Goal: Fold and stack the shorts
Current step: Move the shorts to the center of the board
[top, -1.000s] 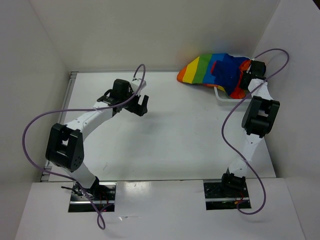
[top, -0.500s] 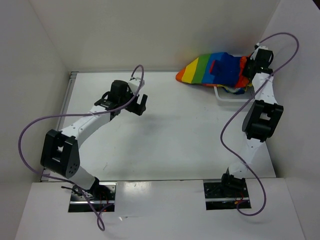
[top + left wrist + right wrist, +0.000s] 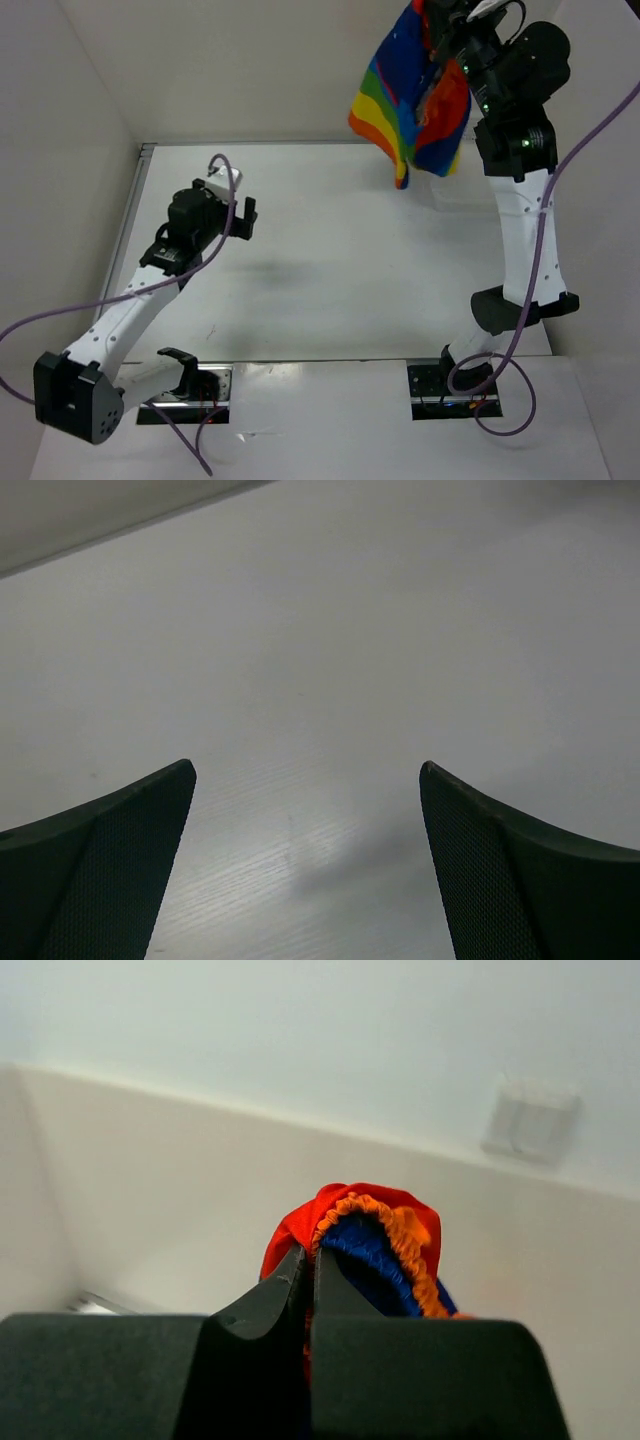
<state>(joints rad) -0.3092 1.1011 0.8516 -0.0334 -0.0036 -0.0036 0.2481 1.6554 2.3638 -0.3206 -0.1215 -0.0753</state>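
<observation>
The rainbow-striped shorts (image 3: pixel 408 95) hang in the air at the top right, high above the table's back right. My right gripper (image 3: pixel 445 22) is shut on their gathered waistband; the right wrist view shows red, orange and blue cloth (image 3: pixel 375 1230) pinched between the closed fingers (image 3: pixel 280 1295). My left gripper (image 3: pixel 243 220) is open and empty over the left part of the table; its two dark fingers (image 3: pixel 110 860) stand wide apart over bare white tabletop.
White walls close the table (image 3: pixel 330 260) in at the back, left and right. The right arm (image 3: pixel 525 200) stands tall along the right edge. Purple cables loop off both arms. The white basket is partly in view at the table's back right.
My right gripper has lifted the shorts off the back right corner high into the air. My left arm has drawn back toward the left and nearer the front.
</observation>
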